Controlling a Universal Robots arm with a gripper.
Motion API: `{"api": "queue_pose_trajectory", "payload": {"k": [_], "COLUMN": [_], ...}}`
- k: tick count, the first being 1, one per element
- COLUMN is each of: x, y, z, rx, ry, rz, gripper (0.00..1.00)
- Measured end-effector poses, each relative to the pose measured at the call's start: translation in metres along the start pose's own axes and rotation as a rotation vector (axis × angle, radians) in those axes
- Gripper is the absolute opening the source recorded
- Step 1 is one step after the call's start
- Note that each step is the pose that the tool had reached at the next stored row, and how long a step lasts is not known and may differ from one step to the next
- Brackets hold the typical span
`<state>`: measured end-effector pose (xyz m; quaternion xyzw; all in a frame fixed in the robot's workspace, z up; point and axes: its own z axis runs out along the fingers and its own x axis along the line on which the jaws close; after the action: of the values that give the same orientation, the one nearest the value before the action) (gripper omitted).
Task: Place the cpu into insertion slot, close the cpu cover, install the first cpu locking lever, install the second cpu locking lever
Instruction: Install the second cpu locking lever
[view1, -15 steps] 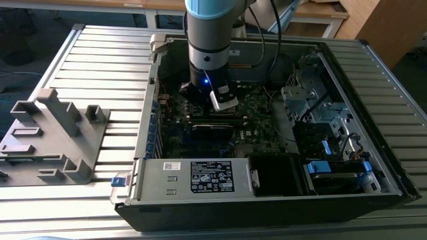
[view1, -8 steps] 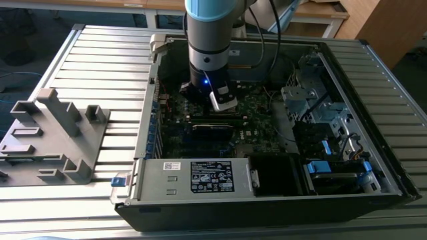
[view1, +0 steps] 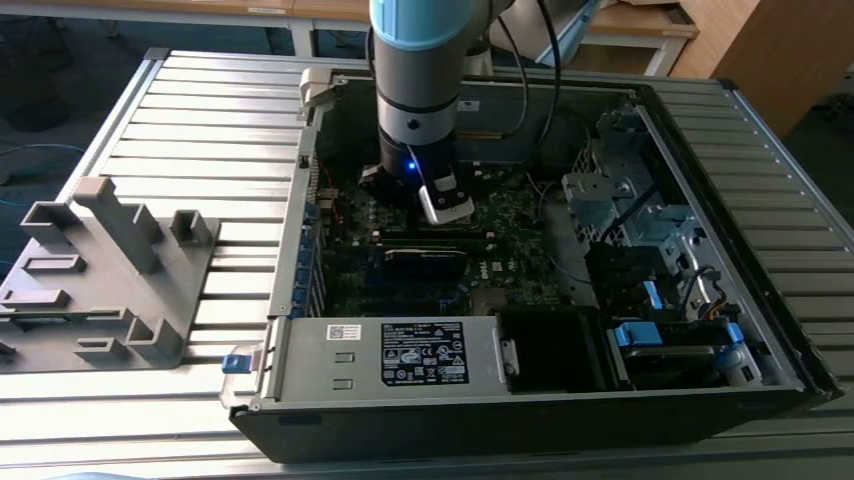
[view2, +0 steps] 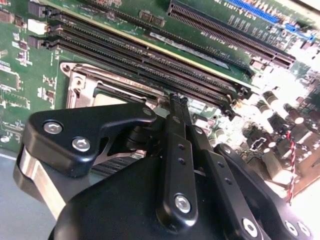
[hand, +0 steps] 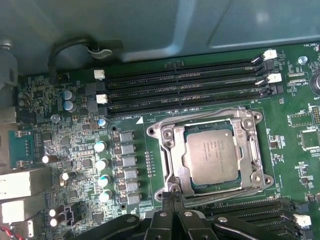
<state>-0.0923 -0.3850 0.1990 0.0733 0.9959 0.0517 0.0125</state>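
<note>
While the arm (view1: 418, 90) reaches down into the open computer case (view1: 747, 330), the gripper (view2: 177, 102) is seen in the second wrist view with its two slim black fingers (view2: 176, 150) pressed together, nothing being held between them; the tips are poised just over the near edge of the socket, though contact with it cannot be confirmed. In the first wrist view the cpu (hand: 210, 152) is shown seated flat in the socket on the motherboard (hand: 75, 150), its dull grey top exposed, and the cpu cover (hand: 167, 155) is laid down around it as a silvery frame. Thin wire levers (hand: 200, 112) are traced along the frame's edges; whether they are latched cannot be told. Four dark memory slots (hand: 185, 85) are counted beyond the socket, towards the case wall, and more are glimpsed on its near side beside the gripper. In the exterior view the case is laid on its side on a slatted metal worktop (view1: 174, 130), with a power supply (view1: 400, 355) at its front edge, and one grey plastic fixture (view1: 107, 275) stands on the worktop at the exterior view's left.
</note>
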Motion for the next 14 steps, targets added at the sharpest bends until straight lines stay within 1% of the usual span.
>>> {"api": "queue_pose_trajectory", "payload": {"k": [8,11,14], "x": [0.0001,0.0001,0.0011], "y": [-0.0005,-0.0004,-0.0008], "z": [0.0035,0.0037,0.0038], "rx": [-0.0074,-0.0136,-0.0147], "ry": [0.0013,0.0021,0.0019], "rz": [0.0,0.0,0.0], "gripper": [0.11,0.11,0.11]}}
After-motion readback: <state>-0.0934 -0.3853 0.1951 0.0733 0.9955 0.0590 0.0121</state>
